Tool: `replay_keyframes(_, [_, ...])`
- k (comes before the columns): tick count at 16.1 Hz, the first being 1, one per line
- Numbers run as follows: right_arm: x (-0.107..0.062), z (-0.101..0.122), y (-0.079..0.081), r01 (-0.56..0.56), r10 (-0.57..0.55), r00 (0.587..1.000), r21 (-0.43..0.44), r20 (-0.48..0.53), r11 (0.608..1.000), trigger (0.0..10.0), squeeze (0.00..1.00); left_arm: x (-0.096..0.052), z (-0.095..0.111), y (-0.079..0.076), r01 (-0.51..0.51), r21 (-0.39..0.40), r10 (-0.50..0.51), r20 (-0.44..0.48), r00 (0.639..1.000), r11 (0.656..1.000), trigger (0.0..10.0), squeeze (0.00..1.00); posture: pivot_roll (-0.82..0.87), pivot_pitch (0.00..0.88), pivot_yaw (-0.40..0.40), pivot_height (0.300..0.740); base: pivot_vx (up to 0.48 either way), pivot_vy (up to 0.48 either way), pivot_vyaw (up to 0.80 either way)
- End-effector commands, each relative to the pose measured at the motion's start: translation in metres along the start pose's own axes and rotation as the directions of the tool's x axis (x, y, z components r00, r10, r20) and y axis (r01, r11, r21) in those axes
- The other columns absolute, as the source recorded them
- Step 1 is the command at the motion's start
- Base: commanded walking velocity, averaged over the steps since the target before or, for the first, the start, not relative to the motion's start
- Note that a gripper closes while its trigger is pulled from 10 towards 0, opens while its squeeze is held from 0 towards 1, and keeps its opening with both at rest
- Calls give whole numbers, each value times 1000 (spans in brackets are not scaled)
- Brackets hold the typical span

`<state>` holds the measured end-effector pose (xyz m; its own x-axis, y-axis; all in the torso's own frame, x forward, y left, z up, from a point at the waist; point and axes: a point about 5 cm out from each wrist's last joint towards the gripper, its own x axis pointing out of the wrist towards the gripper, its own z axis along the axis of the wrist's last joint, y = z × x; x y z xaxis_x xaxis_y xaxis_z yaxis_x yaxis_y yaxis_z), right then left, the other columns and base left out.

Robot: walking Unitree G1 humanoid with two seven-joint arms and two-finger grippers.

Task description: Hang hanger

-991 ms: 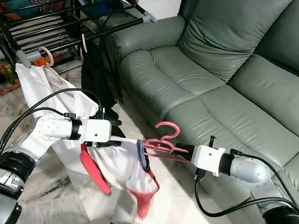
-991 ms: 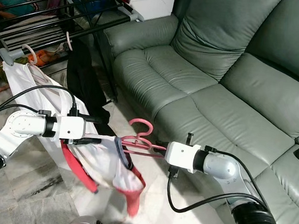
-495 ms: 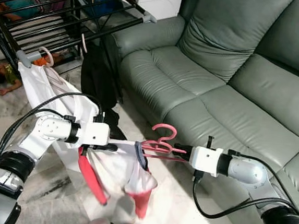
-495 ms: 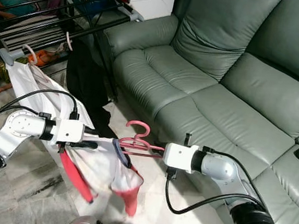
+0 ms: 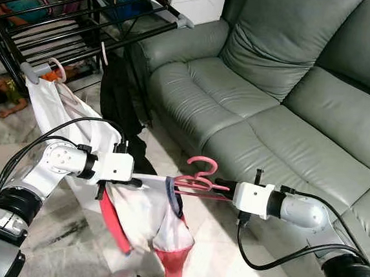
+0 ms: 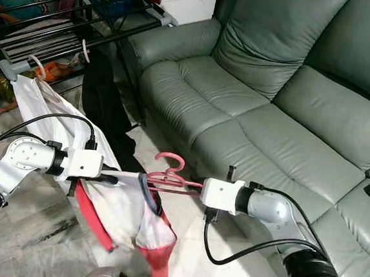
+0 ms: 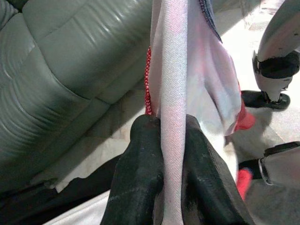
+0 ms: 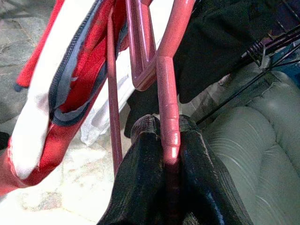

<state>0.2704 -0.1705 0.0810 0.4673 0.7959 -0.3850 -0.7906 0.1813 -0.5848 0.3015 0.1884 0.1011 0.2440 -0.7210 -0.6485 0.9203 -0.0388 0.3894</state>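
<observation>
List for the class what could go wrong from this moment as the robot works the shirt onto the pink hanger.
1. The left gripper pinches only a thin fold of the red and white shirt; it may slip free.
2. The right gripper clamps one end of the pink hanger; the hanger could twist.
3. Most of the shirt hangs low and might drag on the floor.

My black-fingered hands: pink hanger point(image 5: 197, 178), white-red garment point(image 5: 155, 220) with navy collar. Grey-green sofa point(image 5: 285, 102). Black rack point(image 5: 66, 18).

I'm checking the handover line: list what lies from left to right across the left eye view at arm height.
Left tool pinching the white and red garment → pink hanger → right tool clamped on the hanger's arm → green sofa.
</observation>
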Motion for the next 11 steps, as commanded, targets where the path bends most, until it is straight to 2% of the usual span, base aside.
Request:
replay_keyframes(1, [5, 9, -6, 8, -7, 999, -38, 40, 999, 10000, 0, -1, 2, 2, 5, 2, -5, 6, 1000, 1000, 0, 0, -38, 0, 47, 740, 0, 0, 0])
replay_keyframes(7, [8, 8, -5, -4, 5, 999, -27, 40, 1000, 10000, 0, 3, 4, 0, 11, -41, -10, 45, 999, 999, 0, 0, -39, 0, 43, 740, 0, 0, 0])
replay_keyframes(8, [8, 8, -5, -23, 23, 999, -4, 40, 1000, 10000, 1000, 4, 4, 0, 6, -42, -4, 48, 999, 999, 0, 0, -39, 0, 43, 740, 0, 0, 0])
replay_keyframes(9, [8, 7, -5, -43, 42, 999, 11, 35, 999, 10000, 1000, 4, 4, 0, -8, -43, 11, 53, 999, 999, 0, 0, -39, 0, 44, 740, 0, 0, 0])
replay_keyframes(11, [2, 6, -16, -52, 49, 998, 85, 30, 995, 10000, 1000, 5, 2, 3, -56, -97, 63, 74, 995, 994, 0, 0, -37, 0, 45, 740, 0, 0, 0])
